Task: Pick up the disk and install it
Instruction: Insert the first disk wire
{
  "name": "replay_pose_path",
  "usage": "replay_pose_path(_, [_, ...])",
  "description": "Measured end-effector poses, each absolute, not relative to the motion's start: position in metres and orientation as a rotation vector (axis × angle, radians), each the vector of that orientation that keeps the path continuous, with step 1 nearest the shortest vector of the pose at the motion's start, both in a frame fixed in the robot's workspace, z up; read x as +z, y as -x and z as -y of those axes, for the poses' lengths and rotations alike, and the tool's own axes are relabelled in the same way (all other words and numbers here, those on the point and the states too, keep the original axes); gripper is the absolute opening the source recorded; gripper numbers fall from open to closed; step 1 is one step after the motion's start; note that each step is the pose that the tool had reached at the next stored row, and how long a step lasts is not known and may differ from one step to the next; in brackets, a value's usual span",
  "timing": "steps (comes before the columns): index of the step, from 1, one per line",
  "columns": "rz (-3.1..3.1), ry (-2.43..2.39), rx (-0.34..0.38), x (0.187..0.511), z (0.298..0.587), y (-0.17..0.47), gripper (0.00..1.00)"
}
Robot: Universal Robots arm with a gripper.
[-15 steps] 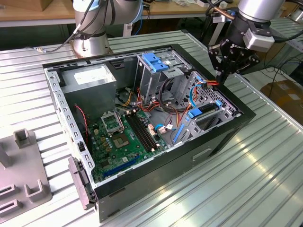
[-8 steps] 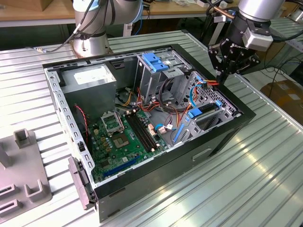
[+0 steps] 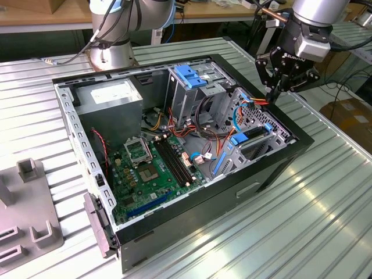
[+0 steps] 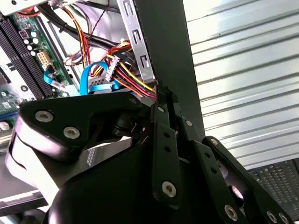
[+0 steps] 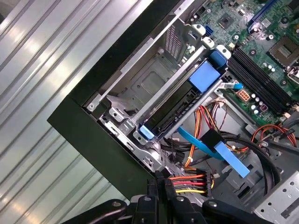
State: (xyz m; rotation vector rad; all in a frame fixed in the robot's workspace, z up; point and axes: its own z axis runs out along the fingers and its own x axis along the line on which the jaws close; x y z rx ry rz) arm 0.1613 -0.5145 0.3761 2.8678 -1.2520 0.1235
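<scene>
The disk (image 3: 244,139) lies in the drive cage at the front right corner of the open computer case (image 3: 267,174), its blue carrier showing. In the first wrist view the disk (image 5: 177,109) is a dark slab in the metal bay, with a blue tab at one end and a blue rail tip at the other. My gripper (image 3: 273,95) hangs above the case's far right rim, apart from the disk. Its fingers stand together in both wrist views. A bundle of red, yellow and black wires (image 5: 187,182) runs right at the gripper (image 5: 161,177) tips; the gripper (image 4: 164,97) pinching them is unclear.
Inside the case are a green motherboard (image 3: 151,168), a grey power supply (image 3: 110,96), a metal cage with a blue handle block (image 3: 189,75) and loose blue and coloured cables (image 3: 244,110). A grey fixture (image 3: 26,215) lies on the ribbed metal table (image 3: 314,221) at the exterior view's left.
</scene>
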Motion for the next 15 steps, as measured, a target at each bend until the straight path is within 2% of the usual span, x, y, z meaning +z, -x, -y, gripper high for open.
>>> replay_pose_path(15, [1.392,-2.796,0.124,0.376,0.515,-0.151,0.17])
